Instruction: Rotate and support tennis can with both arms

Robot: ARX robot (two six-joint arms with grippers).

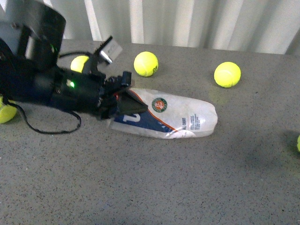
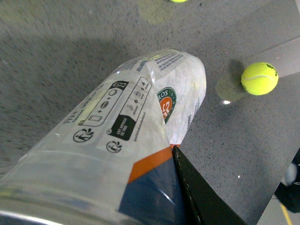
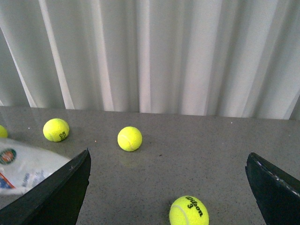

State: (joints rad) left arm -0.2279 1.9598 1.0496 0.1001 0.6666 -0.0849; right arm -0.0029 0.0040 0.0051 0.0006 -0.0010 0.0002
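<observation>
The tennis can (image 1: pixel 168 119), a clear tube with a navy, white and orange label and a round emblem, lies on its side on the grey table, its closed end pointing right. My left gripper (image 1: pixel 123 101) is shut on the can's left end, the black arm reaching in from the left. In the left wrist view the can (image 2: pixel 117 140) fills the frame, with one black finger (image 2: pixel 197 192) pressed against its navy label. My right gripper (image 3: pixel 168 187) is open, its jaws wide apart, with the can's end (image 3: pixel 23 168) showing beside one finger. The right arm does not show in the front view.
Yellow-green tennis balls lie around on the table: one (image 1: pixel 146 63) behind the can, one (image 1: pixel 227 74) at the back right, one (image 1: pixel 78 63) behind the left arm, one (image 1: pixel 5 112) at the left edge. A Wilson ball (image 3: pixel 188 211) lies between the right jaws. White curtains (image 3: pixel 154 51) hang behind the table.
</observation>
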